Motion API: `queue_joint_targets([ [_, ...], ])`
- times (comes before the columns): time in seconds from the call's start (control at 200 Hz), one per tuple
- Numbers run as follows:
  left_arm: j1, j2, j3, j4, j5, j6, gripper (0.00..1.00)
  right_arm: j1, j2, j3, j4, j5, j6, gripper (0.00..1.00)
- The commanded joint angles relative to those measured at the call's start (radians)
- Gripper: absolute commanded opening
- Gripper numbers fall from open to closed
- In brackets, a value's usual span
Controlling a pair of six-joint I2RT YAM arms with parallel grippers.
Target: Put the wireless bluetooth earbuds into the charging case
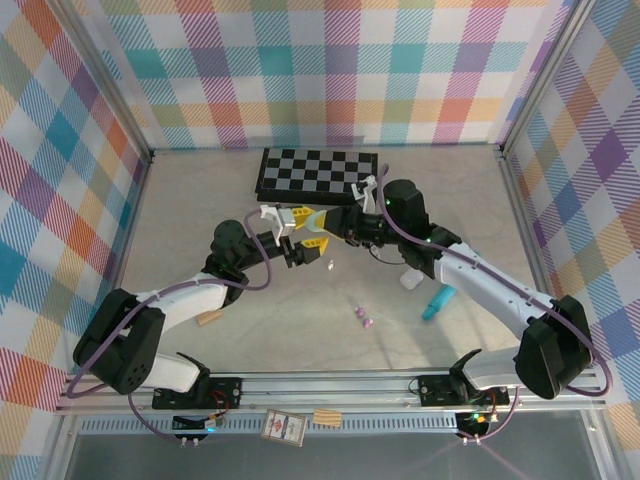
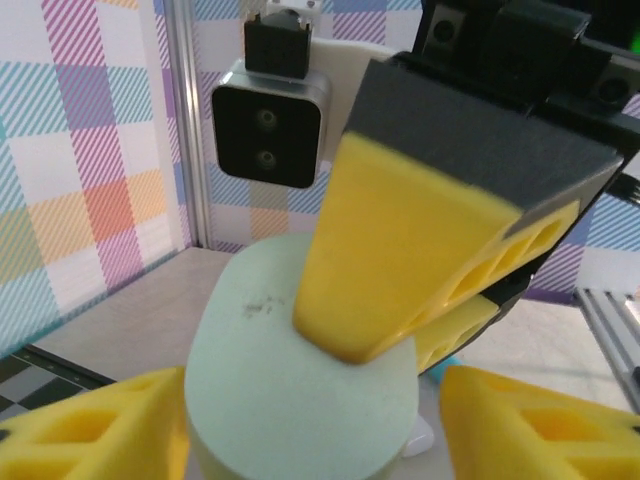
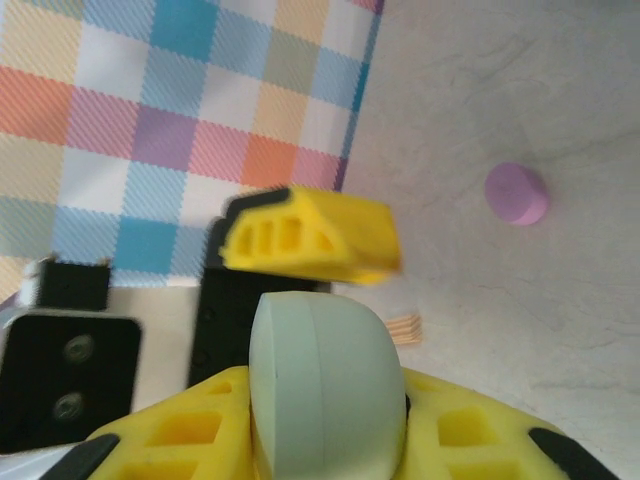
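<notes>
Pale green case [image 2: 290, 400], yellow pincer fingers [image 2: 400, 260], black-and-white chequered board [image 1: 318, 172], pink-purple earbuds [image 1: 364, 317], pastel plaid walls [image 1: 330, 70].

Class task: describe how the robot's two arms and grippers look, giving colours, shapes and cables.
Both arms have white links between chunky black joints. The left arm and right arm are each trailed by a looping purple cable. The left gripper and right gripper carry yellow wedge-shaped fingers with hollow ribbed cells, on black mounts.

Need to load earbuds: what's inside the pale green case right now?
Inside is hidden: the pale green case looks closed. Jaws of the right gripper press on its top.
</notes>
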Motion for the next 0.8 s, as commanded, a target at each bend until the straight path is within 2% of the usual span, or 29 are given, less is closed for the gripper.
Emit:
queue_joint_targets([
  [0.0,-0.006,-0.056,-0.015,-0.092,-0.025,0.072,0.87,-0.019,-0.031,-0.028,-0.035,0.120,-0.068,0.24],
  [0.1,-0.006,-0.094,-0.042,-0.197,-0.081,0.115,1.00,-0.045,-0.015,-0.062,-0.062,0.208,-0.092,0.24],
  [0.27,-0.013,-0.156,-0.079,-0.359,-0.147,0.167,1.00,-0.072,0.103,-0.063,-0.116,0.355,-0.154,0.23],
  [0.38,-0.023,-0.191,-0.095,-0.430,-0.180,0.187,1.00,-0.074,0.213,-0.043,-0.082,0.364,-0.157,0.24],
  [0.63,-0.029,-0.214,-0.125,-0.431,-0.255,0.145,1.00,-0.083,0.468,0.051,-0.024,0.345,-0.145,0.24],
  [0.795,-0.029,-0.237,-0.119,-0.497,-0.339,0.124,1.00,-0.086,0.570,0.120,-0.039,0.347,-0.167,0.27],
])
